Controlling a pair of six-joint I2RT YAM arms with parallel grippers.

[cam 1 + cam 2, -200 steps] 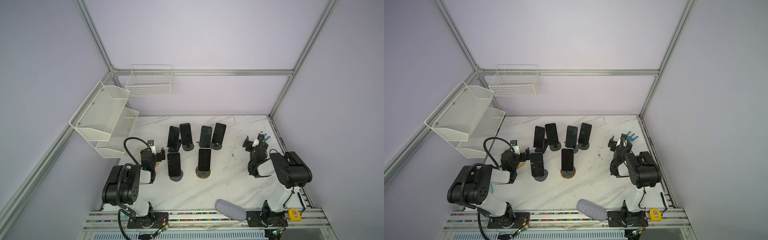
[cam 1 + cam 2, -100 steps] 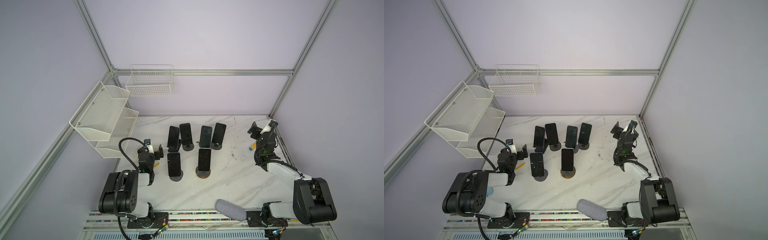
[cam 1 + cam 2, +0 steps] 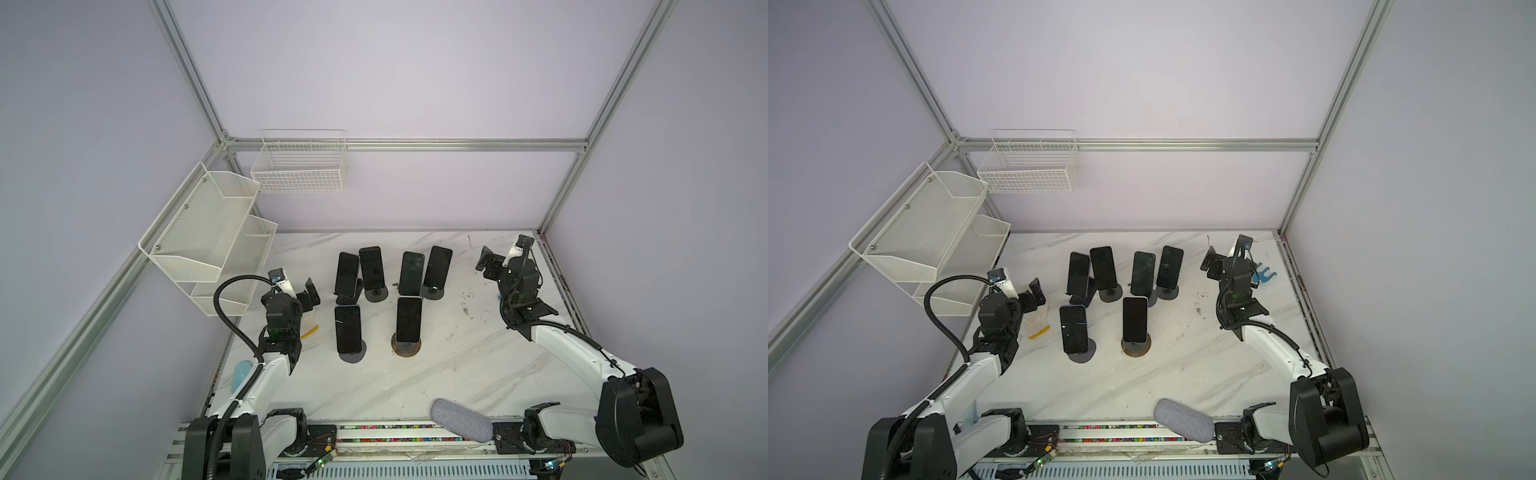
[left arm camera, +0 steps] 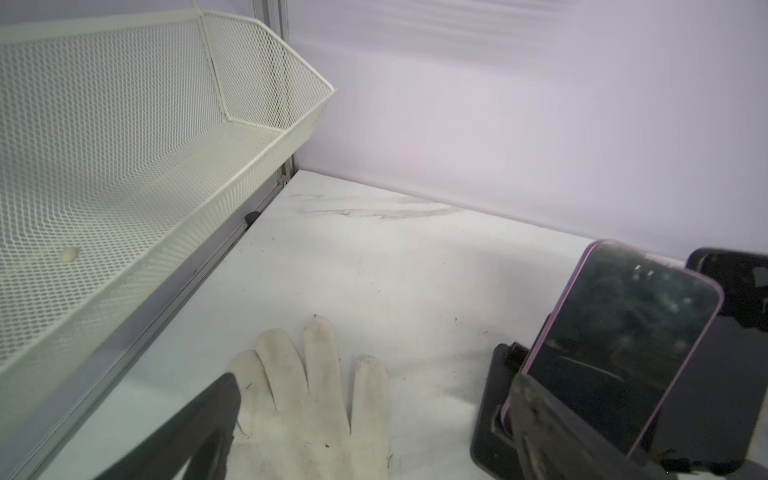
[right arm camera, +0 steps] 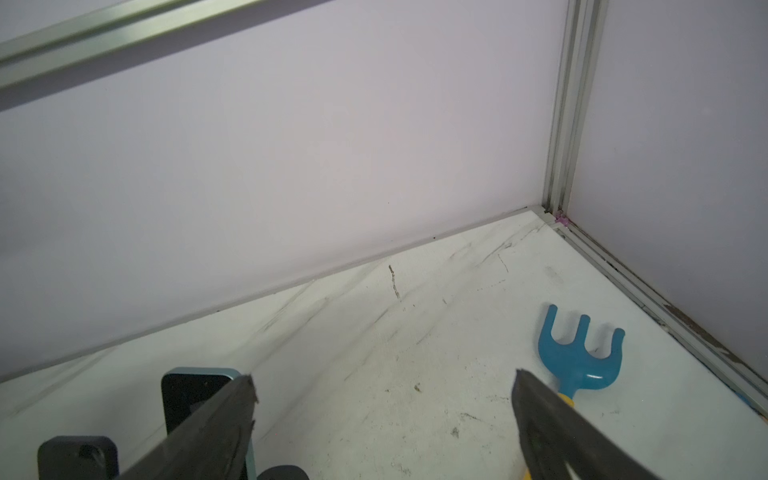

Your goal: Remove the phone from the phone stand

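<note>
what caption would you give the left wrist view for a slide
Open left gripper above a white glove, pink-edged phone leaning in its black stand nearby, white mesh shelf alongside.

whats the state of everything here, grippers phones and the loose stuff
left gripper, open, empty
right gripper, open, empty
phones, all six upright on stands, screens dark
glove, lying flat by the left gripper
toy rake, lying flat near the right gripper
wire basket, empty
</note>
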